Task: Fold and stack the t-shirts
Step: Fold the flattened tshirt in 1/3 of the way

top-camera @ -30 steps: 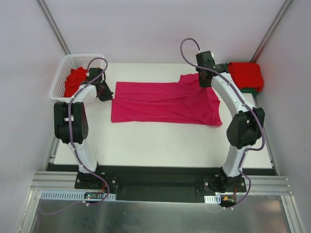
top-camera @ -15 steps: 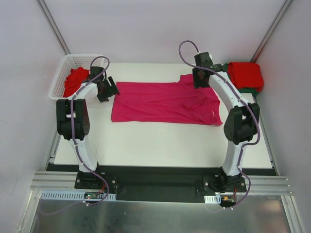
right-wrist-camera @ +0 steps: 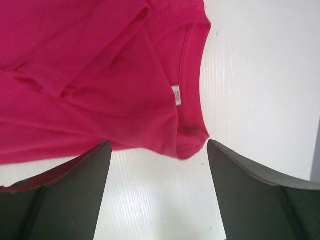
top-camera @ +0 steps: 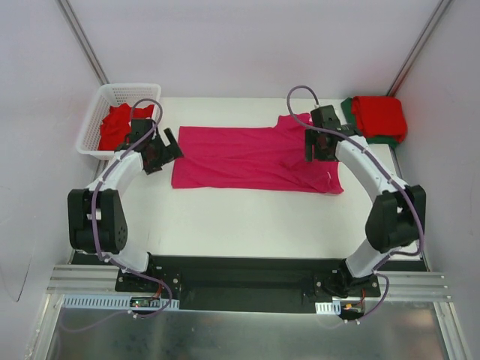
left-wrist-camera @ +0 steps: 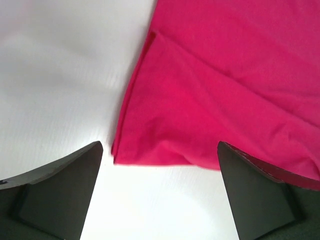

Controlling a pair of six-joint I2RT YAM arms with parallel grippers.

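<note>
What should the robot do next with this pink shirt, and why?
Probably lower both hands and pinch the pink shirt: the left hand is open over a hem corner, the right hand open over the collar end, neither holding cloth.

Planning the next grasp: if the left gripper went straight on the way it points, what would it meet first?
Probably the magenta t-shirt: its corner lies on the table straight ahead of the open left gripper, though depth is unclear.
</note>
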